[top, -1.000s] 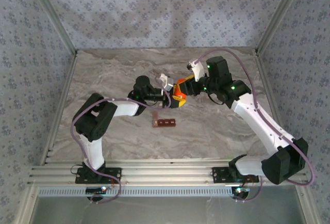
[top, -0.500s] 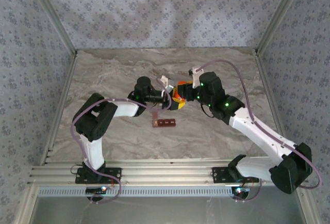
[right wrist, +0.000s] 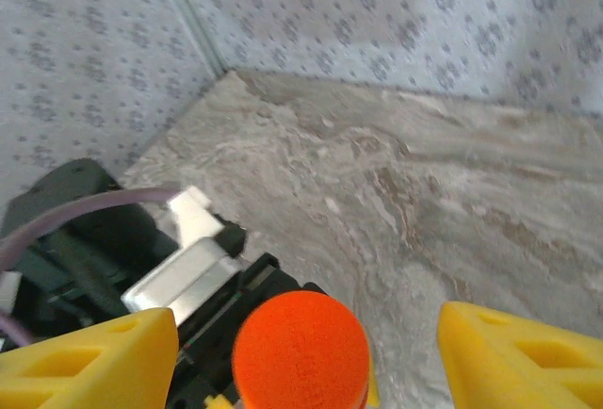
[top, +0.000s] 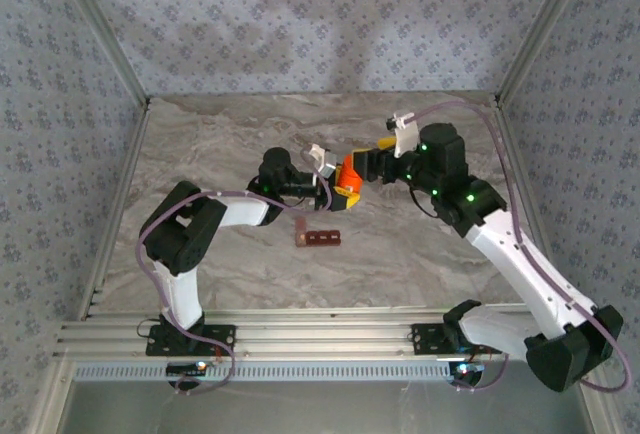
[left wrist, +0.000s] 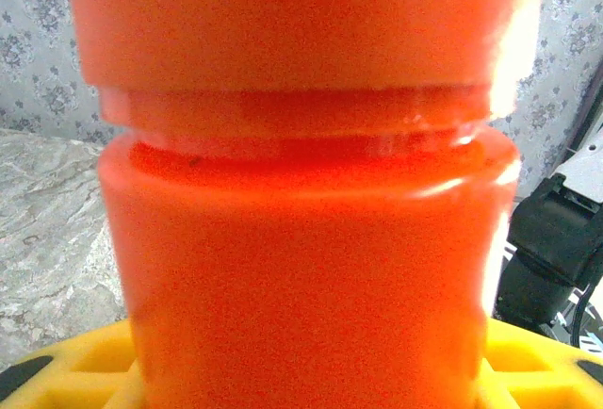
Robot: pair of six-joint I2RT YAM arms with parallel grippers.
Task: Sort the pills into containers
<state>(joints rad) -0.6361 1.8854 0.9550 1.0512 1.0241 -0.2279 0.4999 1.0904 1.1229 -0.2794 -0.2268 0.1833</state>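
Uncapping looks to be the step in hand. From above, the left end effector (top: 343, 192) holds an orange bottle (top: 349, 170) off the bench (top: 220, 139), about mid-bench, while the right end effector (top: 374, 163) sits just beside the bottle's top. The containers (top: 318, 239), a dark strip of cells, lie on the bench nearer the arm bases, apart from both end effectors and untouched. In the left wrist view the bottle stands upright and very close, its cap (left wrist: 301, 13) on, with yellow fingers (left wrist: 71, 371) pressed in at its lower sides, so the left end effector is clamped on it. What the bottle holds cannot be made out. In the right wrist view the right fingers (right wrist: 89, 357) are spread wide with the round cap between and beyond them, neither touching it: open and empty. The next move, as I judge it, calls for the right end effector to centre on the cap, close squarely and twist it off while the left grips firmly; an off-centre pinch could slip or tilt the bottle.
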